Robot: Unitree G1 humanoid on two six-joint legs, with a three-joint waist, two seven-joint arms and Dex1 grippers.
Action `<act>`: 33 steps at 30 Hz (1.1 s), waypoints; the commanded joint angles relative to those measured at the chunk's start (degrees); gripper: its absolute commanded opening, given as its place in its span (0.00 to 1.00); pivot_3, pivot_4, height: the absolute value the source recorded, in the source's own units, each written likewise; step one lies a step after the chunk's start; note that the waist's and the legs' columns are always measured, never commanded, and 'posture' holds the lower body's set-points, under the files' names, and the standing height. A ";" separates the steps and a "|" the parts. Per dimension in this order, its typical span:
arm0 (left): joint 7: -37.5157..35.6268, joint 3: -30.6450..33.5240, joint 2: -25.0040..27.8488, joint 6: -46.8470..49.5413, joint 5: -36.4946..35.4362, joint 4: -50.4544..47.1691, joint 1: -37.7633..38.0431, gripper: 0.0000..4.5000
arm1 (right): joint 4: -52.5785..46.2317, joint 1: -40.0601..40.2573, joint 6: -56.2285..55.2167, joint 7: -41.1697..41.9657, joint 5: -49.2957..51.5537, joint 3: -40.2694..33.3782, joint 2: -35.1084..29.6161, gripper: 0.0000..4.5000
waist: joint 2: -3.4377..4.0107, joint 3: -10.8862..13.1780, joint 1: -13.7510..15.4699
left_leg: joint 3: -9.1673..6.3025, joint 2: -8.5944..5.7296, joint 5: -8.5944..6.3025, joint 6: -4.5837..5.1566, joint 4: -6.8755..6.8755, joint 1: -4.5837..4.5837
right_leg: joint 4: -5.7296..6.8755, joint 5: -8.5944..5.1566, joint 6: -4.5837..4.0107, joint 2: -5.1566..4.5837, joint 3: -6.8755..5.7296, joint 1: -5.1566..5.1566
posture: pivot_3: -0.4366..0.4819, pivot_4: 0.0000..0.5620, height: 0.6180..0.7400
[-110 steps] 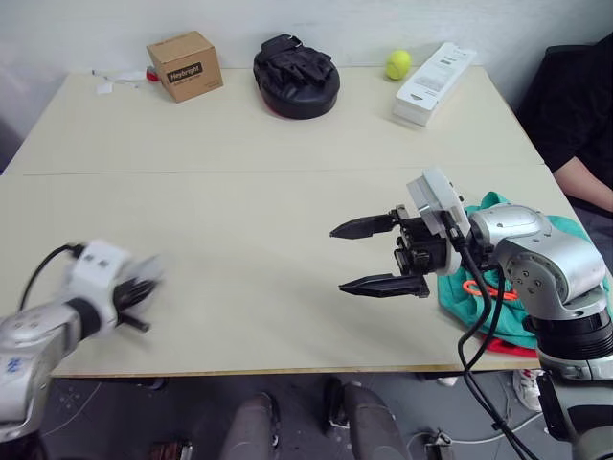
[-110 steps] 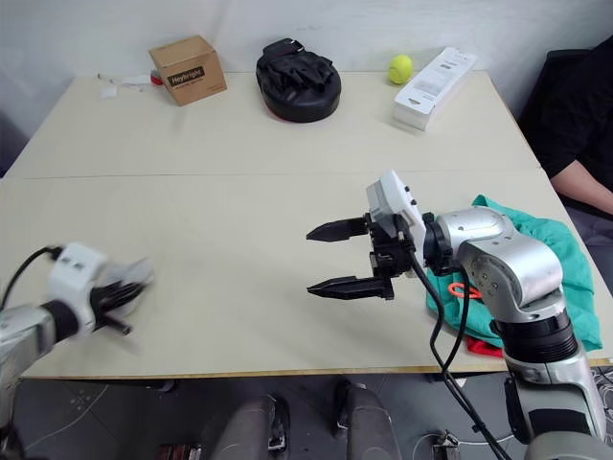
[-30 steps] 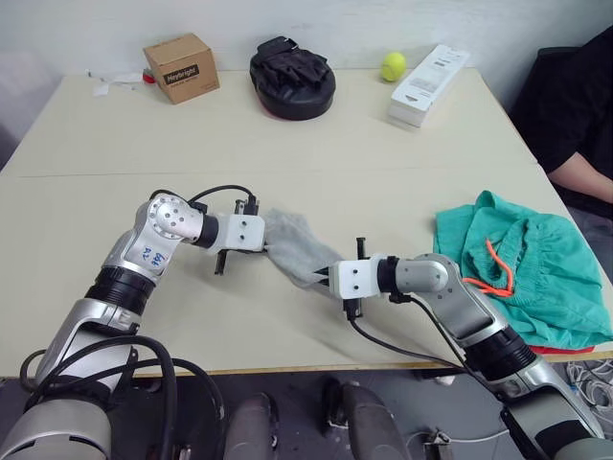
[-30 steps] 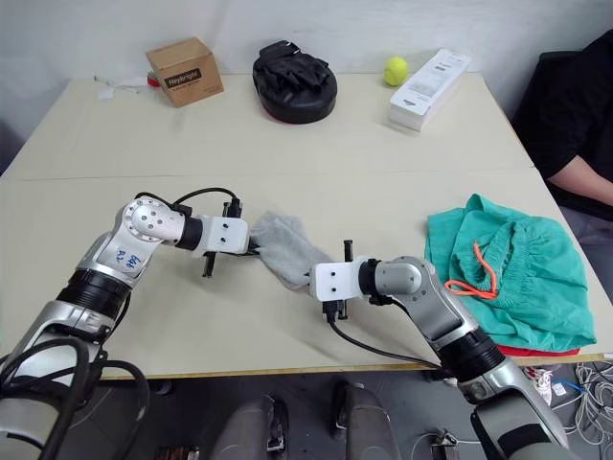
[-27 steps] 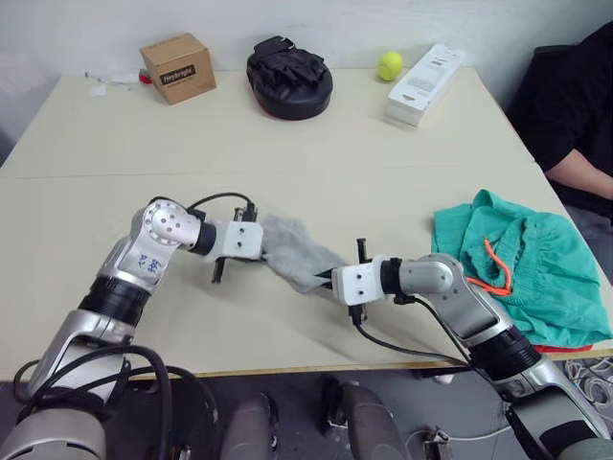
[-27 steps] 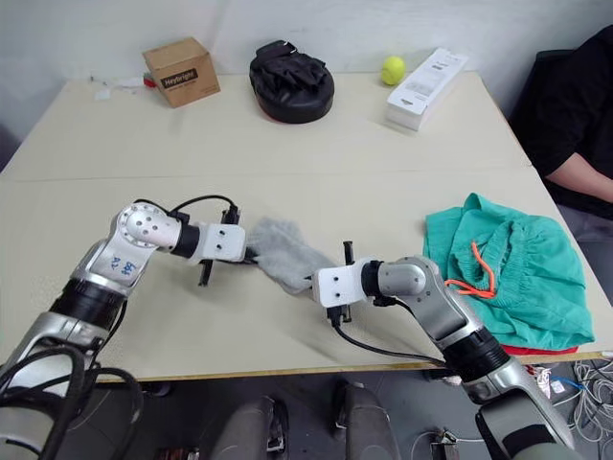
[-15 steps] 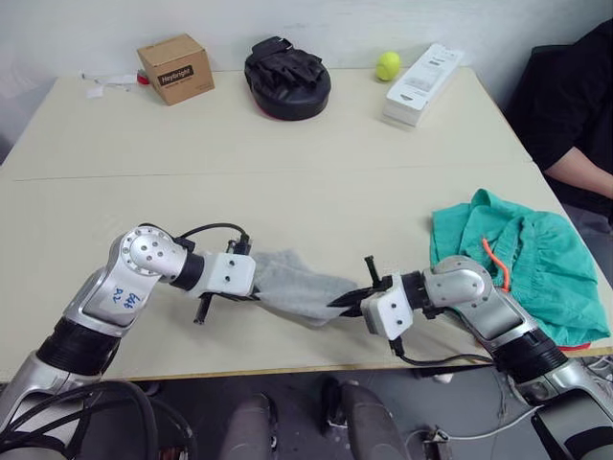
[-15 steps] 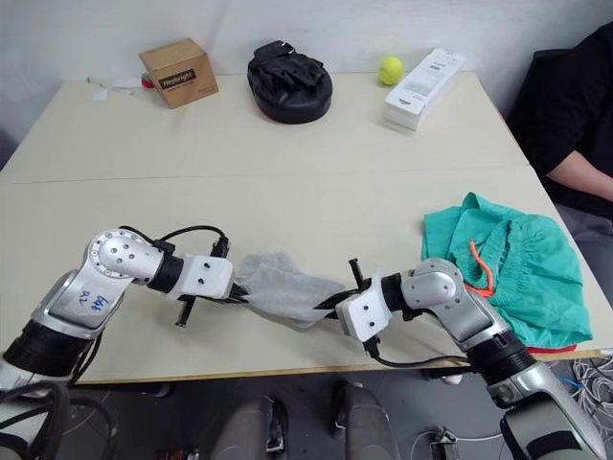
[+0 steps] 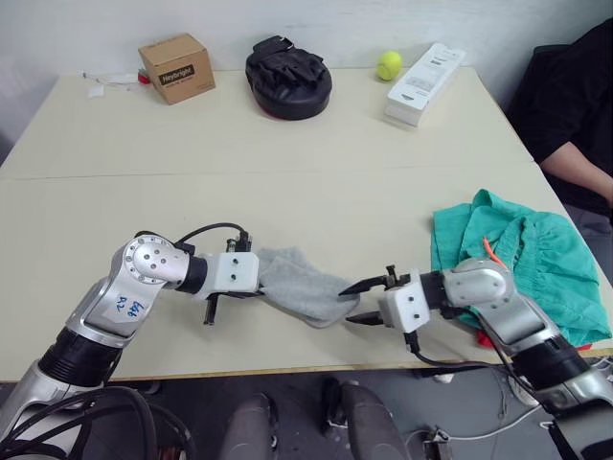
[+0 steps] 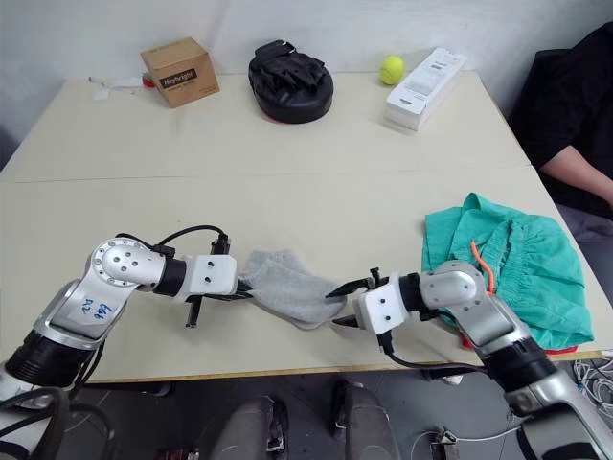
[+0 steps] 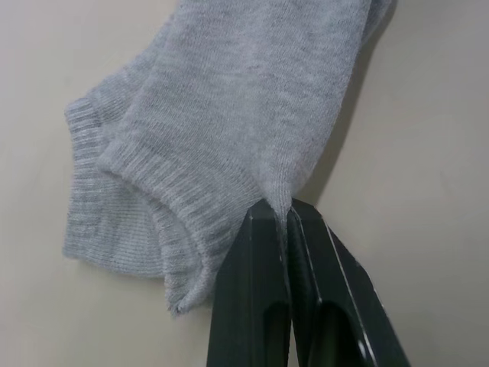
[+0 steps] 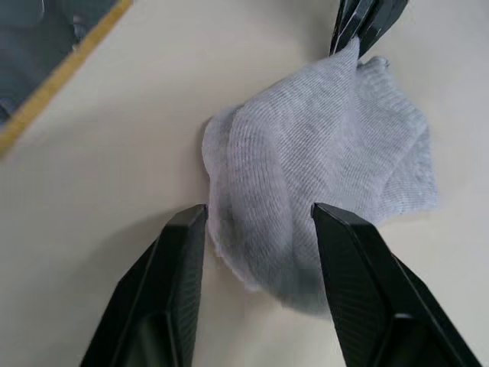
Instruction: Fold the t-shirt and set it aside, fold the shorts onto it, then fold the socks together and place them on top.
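**Socks step under way, near the table's front edge**

On the left, the left gripper (image 10: 245,284) is pinched tight on the ribbed cuff end of the socks (image 10: 287,287), which lie as one grey bundle on the table (image 10: 287,192). At the bundle's other end the right gripper (image 10: 343,303) has its fingers partly open, straddling the toe end without gripping it. Farther right, the shorts (image 10: 508,268) sit in a teal heap near the table's corner, a sliver of the t-shirt (image 10: 565,349) showing red beneath. By my reckoning, the next move calls for the right fingers to close on the toe, then both arms carrying the socks onto that heap.
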 commanded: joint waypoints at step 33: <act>-1.99 0.54 -2.13 -10.77 0.24 10.01 -12.32 0.00 | -12.53 0.75 16.52 1.37 6.35 -5.42 0.79 0.00 | 0.00 0.00 0.26 | 0.00 0.00 -0.13 0.19 0.03 0.00 | 0.02 0.00 -0.01 0.01 -0.02 0.00 | 0.48 0.27 1.00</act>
